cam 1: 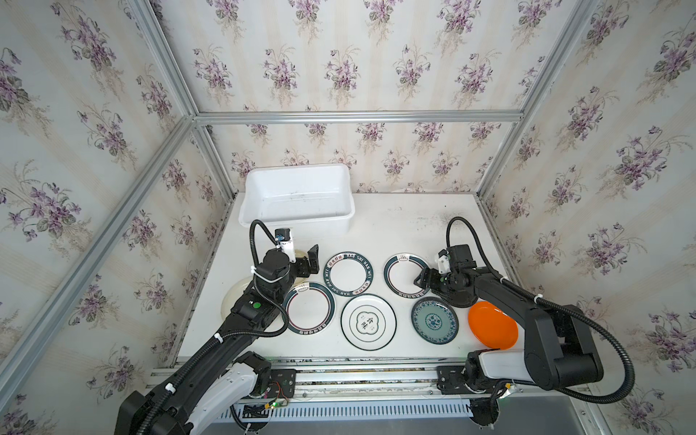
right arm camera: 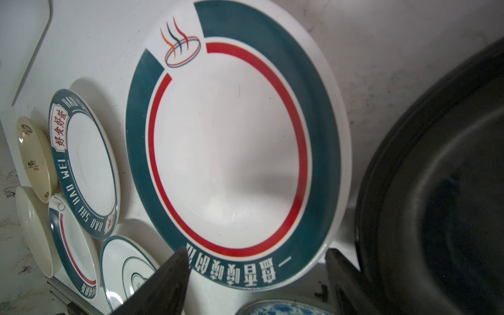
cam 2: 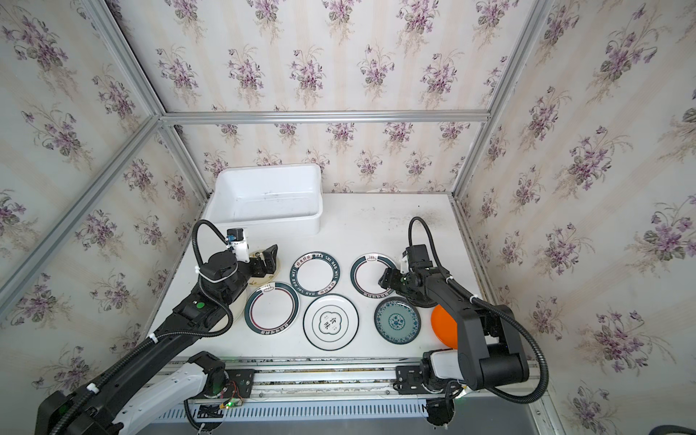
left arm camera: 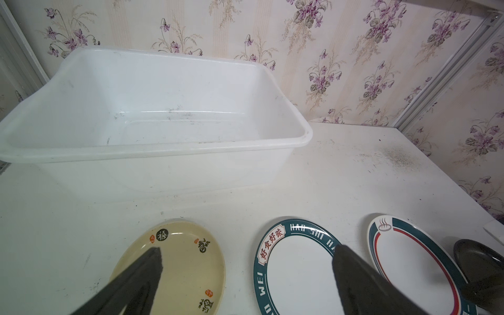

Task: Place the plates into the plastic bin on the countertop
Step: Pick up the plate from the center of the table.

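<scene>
Straddling the banded plate (right arm camera: 231,152) at its rim, the right gripper (right arm camera: 256,253) is half-spread, unclamped; the left gripper (left arm camera: 246,249) hangs wide, empty.

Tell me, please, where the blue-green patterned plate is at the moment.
In both top views the blue-green patterned plate lies on the countertop toward the right side, in the front row, between the white emblem plate and the orange plate.
</scene>
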Robot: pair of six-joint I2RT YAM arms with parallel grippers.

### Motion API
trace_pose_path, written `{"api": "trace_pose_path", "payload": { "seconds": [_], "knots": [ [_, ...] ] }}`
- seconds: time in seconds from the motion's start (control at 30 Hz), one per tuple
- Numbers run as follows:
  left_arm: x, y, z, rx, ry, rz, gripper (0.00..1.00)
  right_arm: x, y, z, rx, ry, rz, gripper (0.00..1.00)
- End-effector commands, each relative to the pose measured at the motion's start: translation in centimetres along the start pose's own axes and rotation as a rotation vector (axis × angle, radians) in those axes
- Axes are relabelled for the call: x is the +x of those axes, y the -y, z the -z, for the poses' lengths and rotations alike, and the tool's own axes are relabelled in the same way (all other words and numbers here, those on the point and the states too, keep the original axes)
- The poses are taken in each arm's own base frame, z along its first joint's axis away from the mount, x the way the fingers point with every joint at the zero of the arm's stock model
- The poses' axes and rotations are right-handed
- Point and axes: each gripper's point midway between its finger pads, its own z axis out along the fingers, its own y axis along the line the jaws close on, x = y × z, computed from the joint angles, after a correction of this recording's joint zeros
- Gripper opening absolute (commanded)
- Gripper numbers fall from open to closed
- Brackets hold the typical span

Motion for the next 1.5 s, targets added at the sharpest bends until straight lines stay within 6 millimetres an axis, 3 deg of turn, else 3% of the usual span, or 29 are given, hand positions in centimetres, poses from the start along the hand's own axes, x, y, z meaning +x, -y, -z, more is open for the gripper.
{"api": "trace_pose_path", "payload": {
  "seconds": [0.0, 0.3, 1.03, 1.37, 1.47],
  "knots": [
    [-0.4, -0.2, 0.1, -0.01, 0.017, 0.01, 0.99, -0.8, -0.4, -0.2, -0.023, 0.032, -0.008, 0.79],
    [-0.4, -0.3, 0.1, -0.015, 0.019, 0.006, 0.99, -2.2, 0.3, 0.2, 0.014, 0.125, -0.034, 0.72],
    [0.0, -0.3, 0.2, -0.015, 0.009, 0.034, 0.99, -2.4, 1.0, -2.0, -0.024, 0.169, -0.145, 0.62],
    [0.3, -0.3, 0.2, -0.011, 0.002, 0.053, 0.99, -1.9, 1.5, -2.7, -0.035, 0.174, -0.181, 0.47],
    [0.4, -0.3, 0.2, -0.011, -0.002, 0.055, 0.99, -1.9, 1.5, -2.7, -0.035, 0.174, -0.181, 0.36]
  ]
}}
